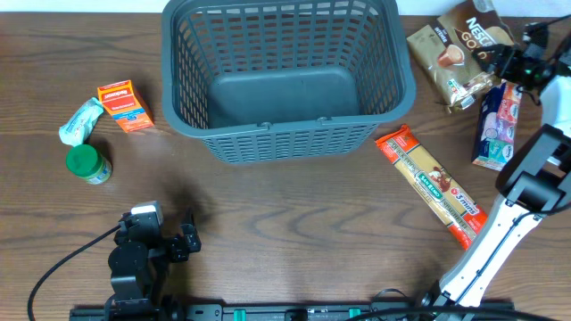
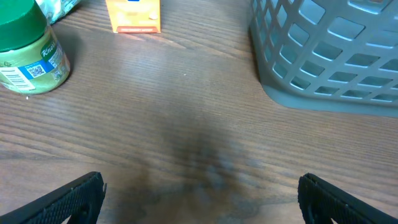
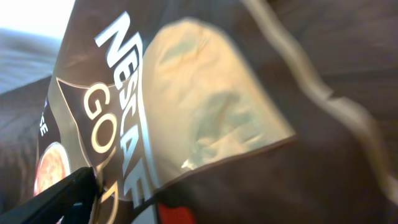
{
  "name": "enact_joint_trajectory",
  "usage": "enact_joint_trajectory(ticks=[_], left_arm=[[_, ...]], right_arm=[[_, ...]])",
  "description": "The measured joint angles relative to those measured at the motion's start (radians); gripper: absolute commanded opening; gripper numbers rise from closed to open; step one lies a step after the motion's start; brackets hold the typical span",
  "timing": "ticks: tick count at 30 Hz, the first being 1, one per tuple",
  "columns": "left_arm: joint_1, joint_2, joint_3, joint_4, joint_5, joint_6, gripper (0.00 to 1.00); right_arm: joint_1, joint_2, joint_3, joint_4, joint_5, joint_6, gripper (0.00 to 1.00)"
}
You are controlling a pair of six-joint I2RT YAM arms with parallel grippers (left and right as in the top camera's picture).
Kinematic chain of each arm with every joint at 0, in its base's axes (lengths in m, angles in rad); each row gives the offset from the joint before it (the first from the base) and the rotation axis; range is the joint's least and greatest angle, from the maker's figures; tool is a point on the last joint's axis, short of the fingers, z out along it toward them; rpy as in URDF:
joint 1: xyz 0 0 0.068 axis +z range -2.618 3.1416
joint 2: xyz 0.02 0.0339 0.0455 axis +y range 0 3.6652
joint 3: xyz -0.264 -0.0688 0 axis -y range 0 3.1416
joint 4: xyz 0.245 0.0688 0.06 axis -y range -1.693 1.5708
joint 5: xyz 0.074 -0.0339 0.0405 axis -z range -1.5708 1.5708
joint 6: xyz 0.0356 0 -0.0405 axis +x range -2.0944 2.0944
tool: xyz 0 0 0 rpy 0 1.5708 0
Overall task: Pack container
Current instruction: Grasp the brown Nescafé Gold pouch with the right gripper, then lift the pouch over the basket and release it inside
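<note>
The desk [image 1: 294,223] carries the container [image 1: 294,143], upright with its mouth up and its long axis running left to right. It sits ahead and right of the left pincer [image 1: 189,236] and left of the right pincer [image 1: 501,64]. The right arm reaches, elbow bent, to the far right corner, its pincer against a Nescafé bag [image 1: 451,53]; it is spread, though I cannot tell whether it is starting to pinch. The left arm is folded low, its pincer spread wide, with a green-lidded jar [image 2: 28,53] ahead-left.

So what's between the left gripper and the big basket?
Nothing but bare wooden table. The left wrist view shows only wood from the open left gripper up to the basket.
</note>
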Motion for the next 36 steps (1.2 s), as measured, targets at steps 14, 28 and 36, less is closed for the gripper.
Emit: enact_joint_trajectory(ticks=[14, 28, 36], left_arm=[[0.000, 0.000, 0.000, 0.000, 0.000, 0.000, 0.98], [0.000, 0.000, 0.000, 0.000, 0.000, 0.000, 0.99], [0.000, 0.000, 0.000, 0.000, 0.000, 0.000, 0.98]], right_arm=[[0.103, 0.008, 0.000, 0.005, -0.033, 0.037, 0.01], [0.098, 0.021, 0.027, 0.016, -0.206, 0.073, 0.01], [0.100, -0.051, 0.042, -0.018, -0.235, 0.074, 0.01]])
